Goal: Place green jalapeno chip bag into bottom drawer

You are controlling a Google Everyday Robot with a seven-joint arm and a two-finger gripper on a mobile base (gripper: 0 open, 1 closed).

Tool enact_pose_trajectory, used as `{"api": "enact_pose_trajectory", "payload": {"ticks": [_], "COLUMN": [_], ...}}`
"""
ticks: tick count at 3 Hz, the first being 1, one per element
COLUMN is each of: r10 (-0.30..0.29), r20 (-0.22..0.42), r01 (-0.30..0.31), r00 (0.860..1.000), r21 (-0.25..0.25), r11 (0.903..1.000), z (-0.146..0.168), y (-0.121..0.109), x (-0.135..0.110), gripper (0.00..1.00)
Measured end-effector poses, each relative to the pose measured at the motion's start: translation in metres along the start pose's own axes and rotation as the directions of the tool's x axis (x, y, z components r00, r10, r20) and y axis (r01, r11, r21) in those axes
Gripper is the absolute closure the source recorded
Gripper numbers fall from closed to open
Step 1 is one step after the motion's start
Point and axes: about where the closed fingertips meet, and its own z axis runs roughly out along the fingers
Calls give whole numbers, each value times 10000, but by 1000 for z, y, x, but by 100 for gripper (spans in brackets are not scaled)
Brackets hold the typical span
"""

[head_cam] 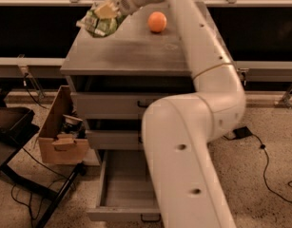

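Observation:
The green jalapeno chip bag (99, 23) is crinkly green with pale ends. It hangs just above the back left corner of the grey cabinet top (126, 51). My gripper (109, 10) is shut on the bag's upper right end, at the tip of my white arm (198, 42), which reaches in from the right. The bottom drawer (124, 186) is pulled open low in the view, with its grey inside showing bare. My arm's lower link hides the drawer's right side.
An orange (157, 22) sits on the cabinet top to the right of the bag. Two shut grey drawers (107, 106) lie above the open one. A cardboard box (60, 137) with clutter stands left of the cabinet, beside a black stand (12, 127) and floor cables.

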Motion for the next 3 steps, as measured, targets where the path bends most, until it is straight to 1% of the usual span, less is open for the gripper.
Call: {"api": "enact_pose_trajectory", "payload": {"ticks": [1,2,3], "r10": [56,311,895], "r20": [1019,2199,4009], "r01": [-134,-811,-2168], "r00": [9948,9750,9117], "r21": [763,2222,2847], "r11": [9970,9716,9338], "z": [-89,-193,-295], "y": [-2,-3,46], "x": [-43,-84,-161], "gripper": [100,100,100]}}
